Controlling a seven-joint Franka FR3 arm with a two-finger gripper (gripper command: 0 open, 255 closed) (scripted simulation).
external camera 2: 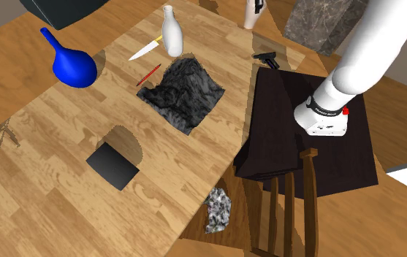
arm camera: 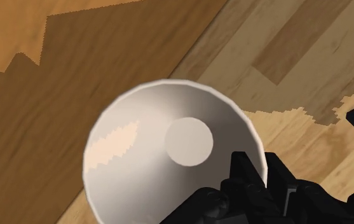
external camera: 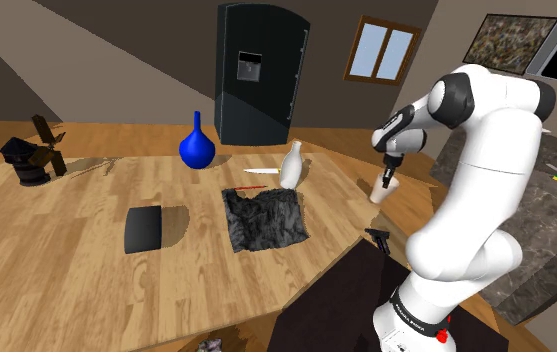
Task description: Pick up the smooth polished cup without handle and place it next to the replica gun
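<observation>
A smooth white handleless cup [external camera: 379,193] hangs in the air above the table's edge nearest the stand, and my gripper [external camera: 388,180] is shut on its rim. From the wrist view I look down into the cup [arm camera: 169,153], with my gripper [arm camera: 258,175] clasping its rim. Below it are the wooden table and the floor. The small black replica gun [external camera: 378,238] lies on the table corner next to the dark stand, below the held cup. In the second exterior view the gun [external camera 2: 266,58] lies just under the cup [external camera 2: 251,16].
On the wooden table [external camera: 86,270] lie a dark crumpled cloth [external camera: 264,220], a white bottle [external camera: 291,165], a knife [external camera: 261,172], a red pencil [external camera: 252,187], a blue vase [external camera: 196,147] and a black block [external camera: 144,229]. A wooden chair [external camera 2: 297,204] stands by the stand [external camera 2: 304,146].
</observation>
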